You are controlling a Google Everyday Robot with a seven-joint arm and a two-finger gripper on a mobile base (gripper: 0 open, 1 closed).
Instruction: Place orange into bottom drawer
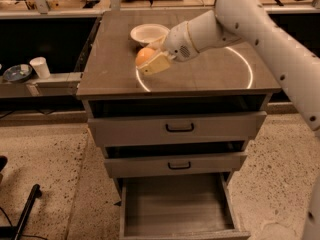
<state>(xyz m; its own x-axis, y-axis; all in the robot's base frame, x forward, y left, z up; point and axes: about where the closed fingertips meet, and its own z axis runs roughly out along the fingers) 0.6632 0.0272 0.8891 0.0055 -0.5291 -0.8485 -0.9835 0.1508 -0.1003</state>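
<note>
The orange (144, 55) is at the grey cabinet top (210, 74), just in front of the white bowl (149, 33). My gripper (151, 60) is shut on the orange, with one cream finger (158, 64) in front of it; whether it is lifted off the top I cannot tell. The white arm reaches in from the right. The bottom drawer (175, 209) is pulled open at the foot of the cabinet, and its plank floor is bare.
Two wider drawers with black handles (180, 128) (179, 165) stand slightly ajar above the bottom drawer. A white cup (39, 66) and a dish (17, 73) sit on a low shelf at left. A black pole (22, 214) lies on the speckled floor at lower left.
</note>
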